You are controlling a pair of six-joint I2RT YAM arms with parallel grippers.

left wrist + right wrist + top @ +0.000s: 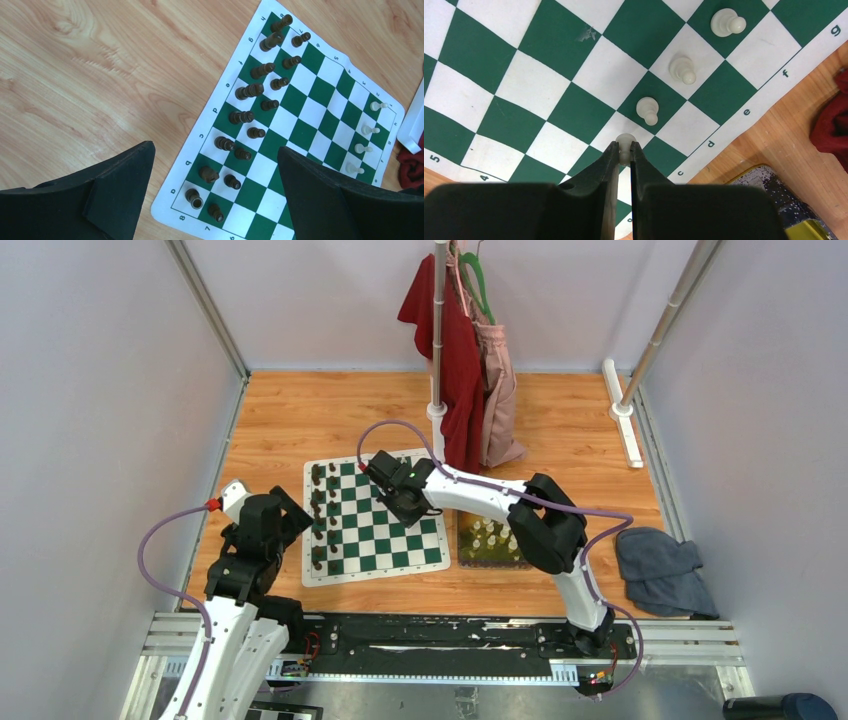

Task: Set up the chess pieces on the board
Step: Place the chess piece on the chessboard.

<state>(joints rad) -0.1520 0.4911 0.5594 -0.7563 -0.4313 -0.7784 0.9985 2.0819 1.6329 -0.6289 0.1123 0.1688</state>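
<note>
- Wooden tabletop inside a grey-walled booth; the board [380,540] lies flat in the middle, with a clothes rail [438,340] of hanging garments behind it and a grey cloth [662,568] off to the right.
- Dark pieces [250,90] fill two rows along the board's left side, all upright.
- Five white pawns [681,67] stand in a row near the board's right edge; more white pieces wait in the tray [461,540] just beside the board.
- Right gripper [625,150] is clamped on a sixth white pawn [625,141] by its head, over the next square in that row — whether its base touches the board cannot be told.
- Left gripper [214,150] hangs above the dark side, jaws spread wide, holding nothing.
- Risk, as I judge it: the grip is high on a small round head, so the pawn could tilt and topple when let go.
- The nearest standing pawn [647,107] is just beside the fingertips — a sideways drift on release or lift-off could knock it over.
- If the pawn comes down across a line between squares, it will sit off-centre; the thin mat could also slide if dragged.
</note>
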